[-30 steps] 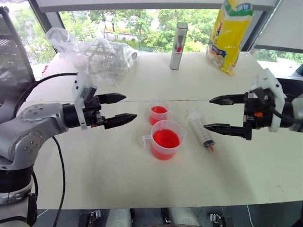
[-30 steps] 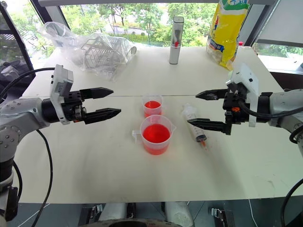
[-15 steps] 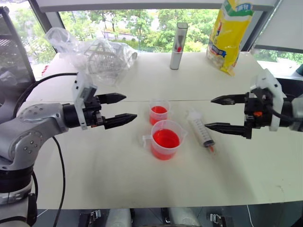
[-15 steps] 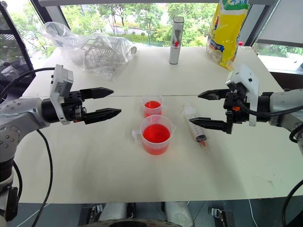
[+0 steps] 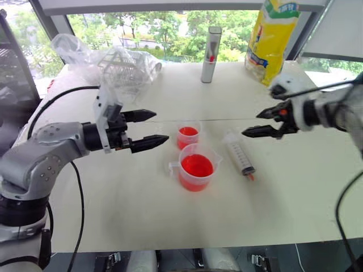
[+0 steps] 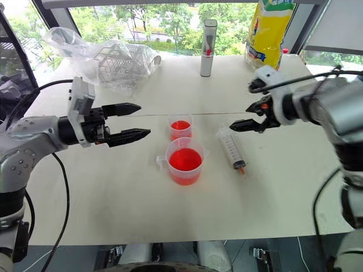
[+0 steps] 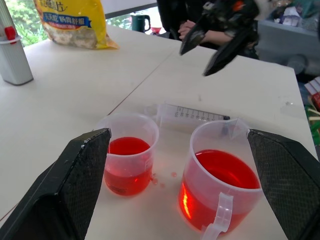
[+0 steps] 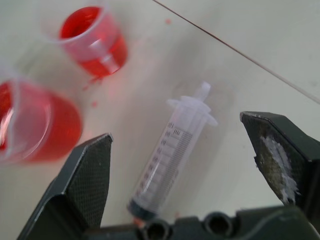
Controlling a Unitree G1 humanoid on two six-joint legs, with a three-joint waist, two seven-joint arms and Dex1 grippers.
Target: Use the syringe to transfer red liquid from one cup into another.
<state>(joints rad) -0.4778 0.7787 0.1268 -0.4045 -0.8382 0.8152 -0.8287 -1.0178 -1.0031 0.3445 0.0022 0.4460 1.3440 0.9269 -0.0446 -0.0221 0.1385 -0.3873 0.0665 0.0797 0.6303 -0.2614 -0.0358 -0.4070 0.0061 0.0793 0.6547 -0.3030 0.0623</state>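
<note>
Syringe lies flat on desk, right of big cup and small cup. Right tool spread above it, empty; left tool spread, empty.

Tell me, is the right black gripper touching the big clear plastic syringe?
Apart. In the right wrist view, the right gripper has open fingers above the syringe, which lies on the table.

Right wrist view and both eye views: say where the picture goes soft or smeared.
Right wrist view: the handled cup is smeared at its rim, while the syringe keeps readable marks. Left eye view: the right gripper and its arm are streaked with blur. Right eye view: the left gripper looks crisp, and so does the small cup.
</note>
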